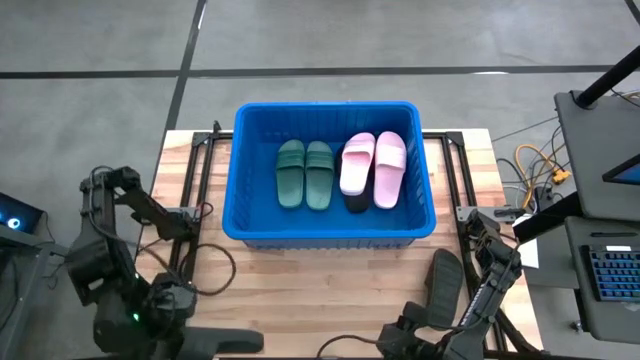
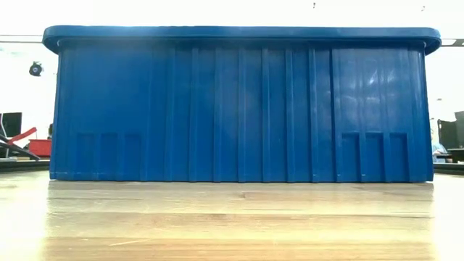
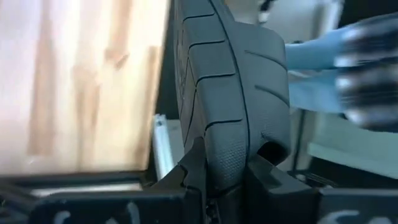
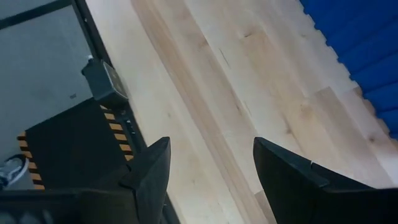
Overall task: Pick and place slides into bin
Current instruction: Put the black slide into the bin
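The left arm has grabbed a dark slide and must now carry it to the bin.

The left gripper pinches its two fingers tight on the edge of a dark slide, which stands up on its side with its grooved sole showing. In the left wrist view its long side points away from the fingers. The arm sits at the near left edge of the wooden table. Next it likely has to lift the slide high over the bin's near wall and let go above a bare spot. Inside, two green slides and two pink slides lie flat, side by side, running from near to far. Another dark slide lies on the table near the right arm. The right gripper hangs over bare wood, fingers apart, holding nothing.
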Controlling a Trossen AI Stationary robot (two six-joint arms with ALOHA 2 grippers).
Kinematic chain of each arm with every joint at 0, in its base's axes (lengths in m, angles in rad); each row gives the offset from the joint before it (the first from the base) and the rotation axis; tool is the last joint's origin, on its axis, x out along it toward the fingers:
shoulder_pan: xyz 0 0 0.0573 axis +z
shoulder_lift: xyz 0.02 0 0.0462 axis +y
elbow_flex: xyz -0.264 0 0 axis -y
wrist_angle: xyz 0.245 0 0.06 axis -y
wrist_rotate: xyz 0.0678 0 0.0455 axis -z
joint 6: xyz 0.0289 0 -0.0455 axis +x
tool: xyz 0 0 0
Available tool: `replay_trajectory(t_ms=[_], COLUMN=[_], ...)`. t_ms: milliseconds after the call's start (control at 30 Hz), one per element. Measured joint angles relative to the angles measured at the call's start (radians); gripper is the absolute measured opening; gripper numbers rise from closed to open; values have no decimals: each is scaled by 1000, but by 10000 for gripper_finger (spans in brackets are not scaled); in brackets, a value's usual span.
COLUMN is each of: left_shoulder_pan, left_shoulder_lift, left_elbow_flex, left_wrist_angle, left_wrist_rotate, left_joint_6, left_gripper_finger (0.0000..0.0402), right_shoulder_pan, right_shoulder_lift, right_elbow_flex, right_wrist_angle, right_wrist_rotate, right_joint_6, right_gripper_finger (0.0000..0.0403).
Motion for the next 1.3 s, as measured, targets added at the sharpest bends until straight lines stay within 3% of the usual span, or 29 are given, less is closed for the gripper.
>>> replay_trajectory(t_ms=[267,500,833,1100,1300], left_shoulder_pan=[121,315,626,896,1099], left_shoulder_lift=[18,44,38,79,147], left_elbow_flex=[224,392,447,442,441], left_wrist_angle=[-38,-311,-295,-294,-293], left_wrist_rotate=[158,165,277,286,306], left_joint_6=[228,486,979,1307,1548], left_gripper_finger=[30,30,30,30,30], right_shoulder_pan=[-7,-32,-82,-116,-156], right_shoulder_lift=[0,0,0,-2,-4], right_elbow_flex=[0,0,0,17,94], right_wrist_angle=[31,47,110,194,88], right_wrist_rotate=[-3,-3,0,1,4], right_joint_6=[52,137,230,184,81], right_gripper_finger=[219,219,219,219,219])
